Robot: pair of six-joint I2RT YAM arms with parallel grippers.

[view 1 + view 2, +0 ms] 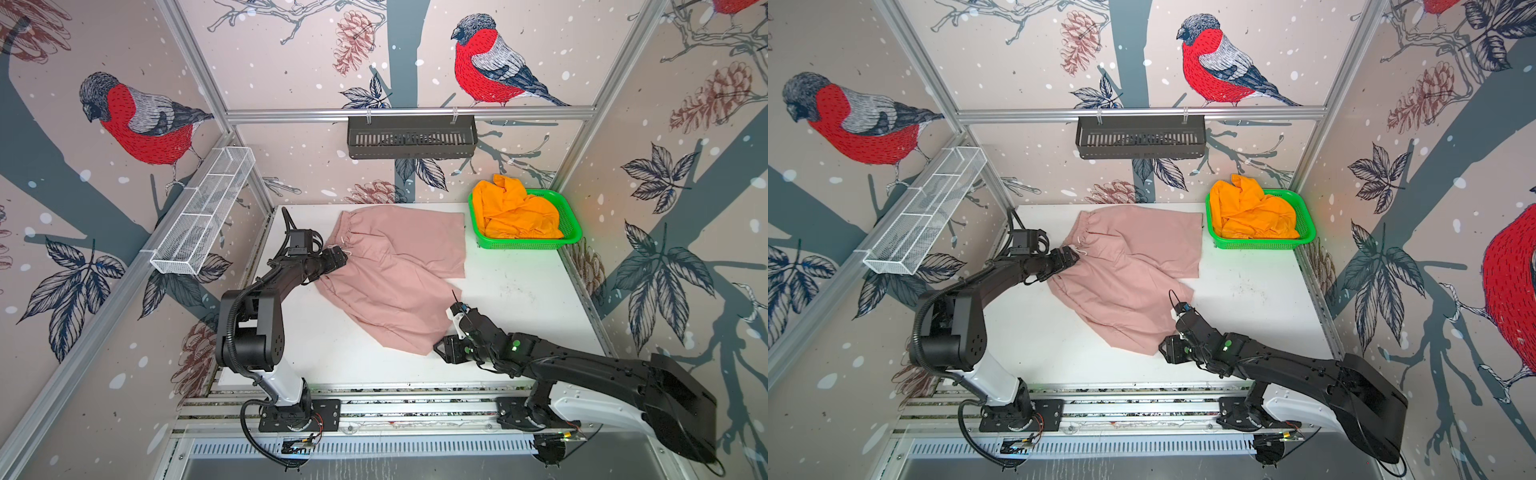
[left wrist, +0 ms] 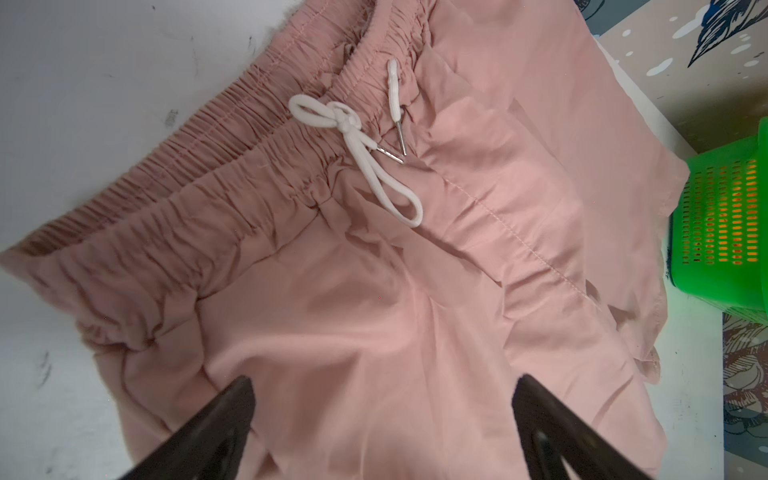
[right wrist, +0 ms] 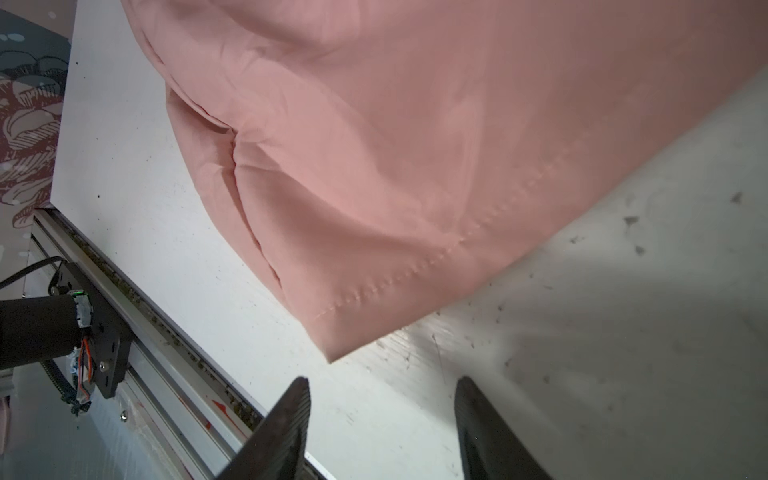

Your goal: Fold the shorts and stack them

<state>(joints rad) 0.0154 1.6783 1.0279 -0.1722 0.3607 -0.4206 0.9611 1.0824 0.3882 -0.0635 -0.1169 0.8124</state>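
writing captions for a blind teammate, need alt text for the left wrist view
Pale pink shorts lie spread on a white table, their gathered waistband tied with a white drawstring bow. The left end effector stands open over them, gripping nothing; a green mesh basket sits beyond.

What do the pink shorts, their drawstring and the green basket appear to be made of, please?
Pink shorts: thin matte woven cloth, perhaps cotton or a blend; it creases softly and shows a stitched hem. Drawstring: white braided cord, its tips shiny like metal. Green basket: glossy moulded plastic, with slotted walls.
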